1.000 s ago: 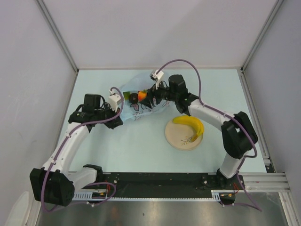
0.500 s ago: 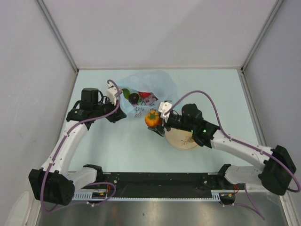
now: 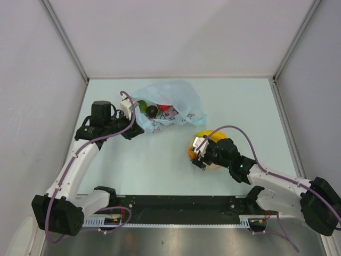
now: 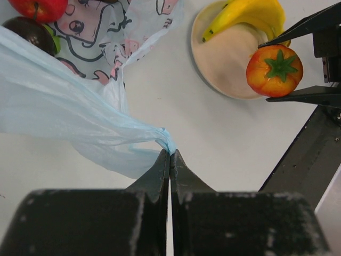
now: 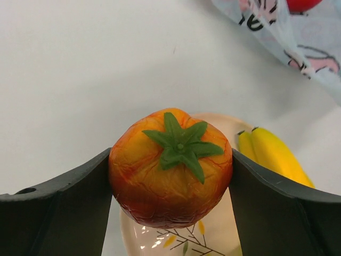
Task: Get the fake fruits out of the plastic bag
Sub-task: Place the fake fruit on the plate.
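The plastic bag (image 3: 171,101) lies at the back centre, with the red apple (image 3: 164,108), the dark purple fruit (image 3: 152,111) and the green fruit (image 3: 143,105) in its mouth. My left gripper (image 4: 170,154) is shut on the bag's light-blue edge (image 4: 165,133) and holds it stretched. My right gripper (image 5: 170,178) is shut on the orange fruit (image 5: 170,170), green top towards the camera, just above the near left part of the beige plate (image 5: 154,240). The yellow banana (image 5: 274,154) lies on the plate's far side. The left wrist view shows the orange fruit (image 4: 274,69) over the plate (image 4: 224,58).
Grey walls close in the pale table (image 3: 160,160) on three sides. The right arm (image 3: 266,176) reaches low across the front right and covers most of the plate in the top view. The black rail (image 3: 176,205) runs along the near edge.
My right gripper has carried the orange fruit out of the bag and back towards the front, to above the plate. The bag's right flap has sagged. The left gripper keeps its hold.
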You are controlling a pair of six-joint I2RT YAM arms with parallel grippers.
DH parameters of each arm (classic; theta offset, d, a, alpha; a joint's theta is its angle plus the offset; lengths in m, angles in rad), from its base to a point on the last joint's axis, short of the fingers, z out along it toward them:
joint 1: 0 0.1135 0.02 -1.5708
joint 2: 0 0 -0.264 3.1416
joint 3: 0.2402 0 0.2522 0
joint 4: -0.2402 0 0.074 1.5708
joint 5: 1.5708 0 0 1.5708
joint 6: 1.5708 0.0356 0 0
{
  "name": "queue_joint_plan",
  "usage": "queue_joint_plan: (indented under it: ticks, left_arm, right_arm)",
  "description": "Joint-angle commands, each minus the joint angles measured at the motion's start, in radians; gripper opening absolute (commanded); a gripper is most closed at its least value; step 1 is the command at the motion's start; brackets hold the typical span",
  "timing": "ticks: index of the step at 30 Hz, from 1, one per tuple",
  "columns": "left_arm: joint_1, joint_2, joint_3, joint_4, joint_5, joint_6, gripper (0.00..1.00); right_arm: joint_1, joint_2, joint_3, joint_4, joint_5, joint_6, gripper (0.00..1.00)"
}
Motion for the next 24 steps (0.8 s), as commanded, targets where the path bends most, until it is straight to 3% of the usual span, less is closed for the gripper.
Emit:
queue_joint_plan:
  ticks: [1,9,18,24]
  left_arm:
    - [0.000,0.016,-0.016,0.034,-0.003,0.009,0.00]
    - [0.020,0.009,-0.015,0.017,-0.030,0.023,0.00]
    - [0.076,0.025,0.016,0.039,-0.024,0.006,0.00]
    - [0.083,0.048,0.046,0.056,-0.006,-0.014,0.00]
  right_arm:
    - [-0.027,0.020,-0.068,0.181,0.003,-0.056,0.62]
    - [-0.119,0.154,-0.039,0.291,-0.067,-0.127,0.64]
    - [-0.152,0.293,0.072,0.213,-0.158,-0.211,0.65]
    - [-0.147,0.313,0.094,0.150,-0.204,-0.283,0.77]
